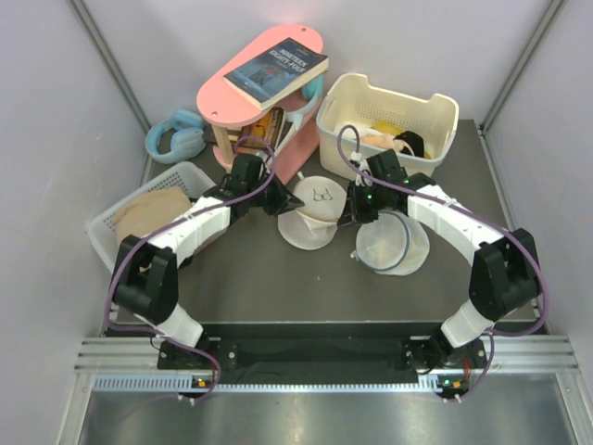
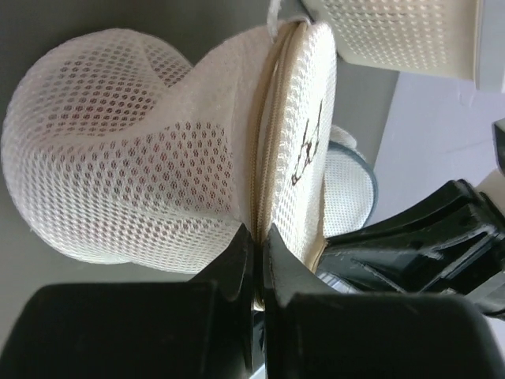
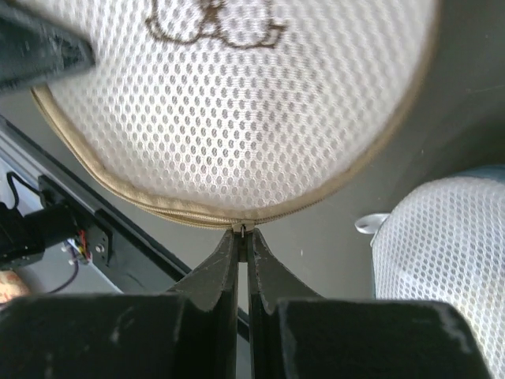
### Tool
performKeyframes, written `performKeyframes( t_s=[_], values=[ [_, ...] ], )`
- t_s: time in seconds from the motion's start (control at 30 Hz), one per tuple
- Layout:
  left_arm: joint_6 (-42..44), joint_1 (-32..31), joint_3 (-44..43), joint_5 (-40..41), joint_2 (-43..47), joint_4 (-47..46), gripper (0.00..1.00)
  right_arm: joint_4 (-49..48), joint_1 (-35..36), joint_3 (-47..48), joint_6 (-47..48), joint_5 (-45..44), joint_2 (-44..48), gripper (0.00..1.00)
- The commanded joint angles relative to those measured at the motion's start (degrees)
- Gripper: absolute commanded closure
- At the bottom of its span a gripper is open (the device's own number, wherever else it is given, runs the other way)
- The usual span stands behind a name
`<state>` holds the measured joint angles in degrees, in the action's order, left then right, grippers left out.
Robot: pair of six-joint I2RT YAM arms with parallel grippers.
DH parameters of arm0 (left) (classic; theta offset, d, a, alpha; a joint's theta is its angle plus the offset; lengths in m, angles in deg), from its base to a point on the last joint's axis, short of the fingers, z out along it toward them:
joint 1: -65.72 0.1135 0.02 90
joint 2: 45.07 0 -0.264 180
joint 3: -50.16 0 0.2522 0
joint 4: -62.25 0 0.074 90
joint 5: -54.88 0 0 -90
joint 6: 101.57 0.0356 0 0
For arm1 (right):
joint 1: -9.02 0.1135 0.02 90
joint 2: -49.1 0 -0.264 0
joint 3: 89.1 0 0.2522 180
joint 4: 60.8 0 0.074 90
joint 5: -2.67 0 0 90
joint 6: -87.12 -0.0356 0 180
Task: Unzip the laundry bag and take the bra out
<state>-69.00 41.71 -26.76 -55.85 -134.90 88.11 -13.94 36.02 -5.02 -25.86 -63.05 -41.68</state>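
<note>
Both arms are bolted at the near edge of the table [image 1: 250, 287] and reach inward toward its middle. Out there lies the laundry bag [image 1: 310, 222], a cream mesh dome with its flat face and black bra drawing [image 1: 321, 195] turned up. It lies slightly nearer the far edge than the near one.

The left gripper [image 2: 258, 234] comes at it from the left. Its fingers are pressed together on the bag's rim, and the beige zip seam runs down between them. The right gripper [image 3: 243, 235] comes from the right, its fingertips squeezed tight on the zip edge at the rim. In both wrist views the zip [image 3: 134, 196] looks closed along the stretch that shows. In the left wrist view the holes of the mesh look dark reddish-brown, but no shape can be told inside.

Just right of the laundry bag, under the right arm, is a round white mesh bag [image 1: 394, 246] with a grey-blue rim.

At the left edge a white slotted basket [image 1: 185, 174] holds a beige cloth [image 1: 148, 213]. By the far right corner a taller white basket [image 1: 435, 107] holds cream, yellow and black clothes [image 1: 384, 130]. At the middle of the far edge a pink stand [image 1: 218, 93] carries a book [image 1: 278, 67], and blue headphones [image 1: 176, 137] lie to its left.
</note>
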Motion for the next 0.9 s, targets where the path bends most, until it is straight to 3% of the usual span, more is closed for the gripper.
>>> performKeyframes(
  t_s=[0.0, 0.07, 0.1, 0.17, 0.23, 0.33, 0.5, 0.67, 0.77, 0.8, 0.87],
  values=[
    [8.29, 0.45, -6.27, -7.21, -4.3, -9.89, 1.0, 1.35, 1.55, 5.51, 3.2, 0.51, 3.24, 1.0],
    [11.7, 0.46, -9.69, -6.08, -6.67, -8.07, 0.99, 1.96, 2.61, 6.49, 3.47, 1.04, 2.89, 1.0],
    [12.33, 0.54, -11.01, -5.47, -7.38, -6.4, 0.89, 1.97, 3.92, 7.01, 3.12, 1.21, 2.63, 1.0],
    [12.78, 0.54, -13.83, -3.37, -8.35, -1.22, 0.54, 0.05, 5.33, 6.93, 1.46, 1.83, 1.67, 1.0],
    [11.82, 0.54, -14.36, -0.99, -7.3, 4.3, 0.3, -1.28, 7.53, 6.76, 0.4, 2.01, 0.09, 1.0],
    [9.89, 0.46, -12.18, 3.23, -3.53, 10.38, 0.24, -3.65, 9.9, 7.19, -1.8, 2.53, -2.64, 1.0],
    [3.65, 0.19, -1.65, 5.17, 6.65, 10.05, 0.23, -5.86, 12.89, 10.79, -3.56, 3.41, -7.29, 1.0],
    [0.04, 0.02, 2.51, 5.0, 9.23, 8.82, 0.25, -5.07, 14.13, 14.57, -3.04, 4.47, -10.02, 1.0],
    [-0.84, -0.16, 2.6, 4.56, 8.09, 7.77, 0.4, -4.19, 14.74, 15.63, -2.42, 4.38, -10.73, 1.0],
    [-1.02, -0.25, 2.34, 4.73, 7.47, 7.16, 0.56, -3.93, 15.18, 15.55, -2.42, 4.29, -10.47, 1.0],
    [-1.63, -0.25, 2.16, 4.56, 6.86, 6.71, 0.64, -3.66, 15.27, 15.37, -2.24, 3.68, -10.21, 1.0]
  ],
)
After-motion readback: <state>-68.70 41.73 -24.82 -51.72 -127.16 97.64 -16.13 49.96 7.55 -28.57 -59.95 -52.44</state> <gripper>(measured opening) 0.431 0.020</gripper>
